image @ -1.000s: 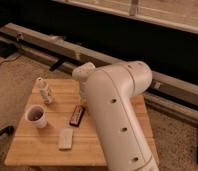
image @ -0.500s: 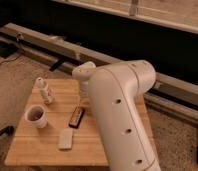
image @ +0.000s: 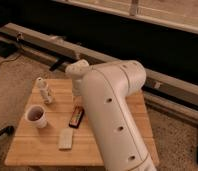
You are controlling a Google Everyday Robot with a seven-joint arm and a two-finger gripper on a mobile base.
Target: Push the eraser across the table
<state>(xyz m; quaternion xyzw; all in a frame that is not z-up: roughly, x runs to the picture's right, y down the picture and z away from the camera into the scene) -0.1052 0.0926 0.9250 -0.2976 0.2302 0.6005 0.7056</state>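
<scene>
The gripper (image: 77, 84) hangs at the end of the thick white arm (image: 112, 115), low over the far half of the table (image: 37, 151), just beyond the far end of the eraser (image: 76, 117); its pale rounded wrist shows above it, but the arm's bulk and the dim light cover its working end, so I cannot tell whether it is open or closed, nor whether it touches the eraser; the eraser lies flat on the wood, a dark, near-black block with red-orange marks on top, its long side running from the gripper toward the near edge, with the arm's flank close along its right side in the view; a pale whitish block (image: 66, 139) lies flat just nearer than the eraser and a little to its left, apart from it; a cup (image: 36, 116) with a dark inside stands upright to the left of the eraser, well apart from it; a small white bottle-like thing (image: 43, 90) stands upright farther back and left of the eraser, beyond the cup; the table under the eraser is light butcher-block with visible plank strips; around it lies speckled carpet (image: 17, 70), and beyond the eraser, past the table's far edge, a long pale rail (image: 47, 42) runs along the foot of a dark wall.
</scene>
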